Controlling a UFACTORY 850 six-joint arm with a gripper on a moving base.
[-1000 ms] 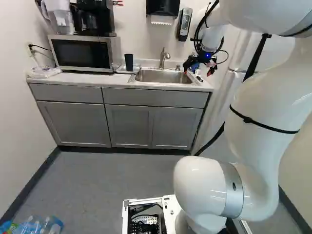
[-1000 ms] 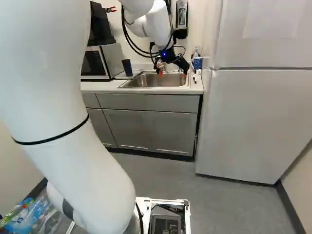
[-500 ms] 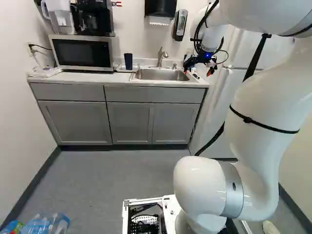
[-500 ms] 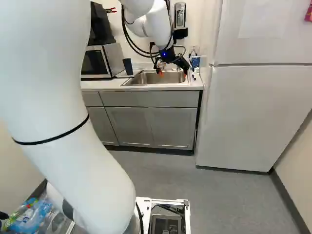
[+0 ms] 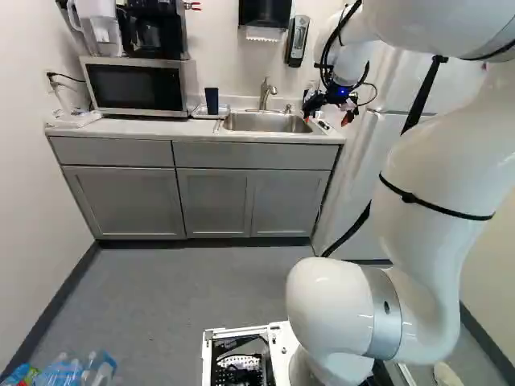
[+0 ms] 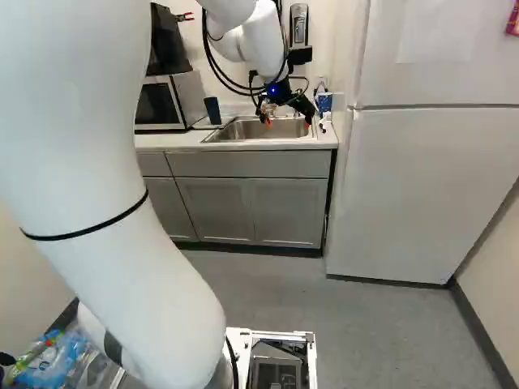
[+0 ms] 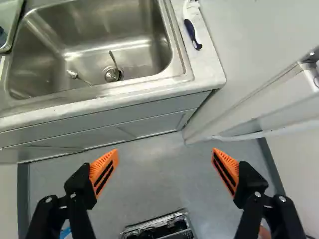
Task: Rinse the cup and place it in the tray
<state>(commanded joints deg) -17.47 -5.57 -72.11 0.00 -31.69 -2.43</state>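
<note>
My gripper (image 7: 164, 152) is empty and spread wide, its two orange pads (image 7: 104, 172) facing each other with only floor showing between them. It hangs short of the near edge of the sink (image 7: 107, 30), towards the sink's right end, and the wrist view looks past the fingertips into the basin. Inside the sink I can make out the drain strainer (image 7: 112, 74) and some thin metal piece I can't name. Just right of the sink lies a dark-handled brush (image 7: 191, 33). What I need is off the other way: the dark blue tumbler (image 5: 212, 101) stands upright left of the sink, apparently on the shallow tray (image 7: 7, 15) there, its long axis vertical. So from the jaws it lies ahead and to the left, across the basin, and I judge the coming move has to carry my one arm leftward along the sink before closing on the cup's sides. I'd mind the faucet (image 5: 266, 93) behind the sink and the microwave (image 5: 135, 87) farther left. By my reckoning this is the approach, with grasping, rinsing and setting down all left to do.
</note>
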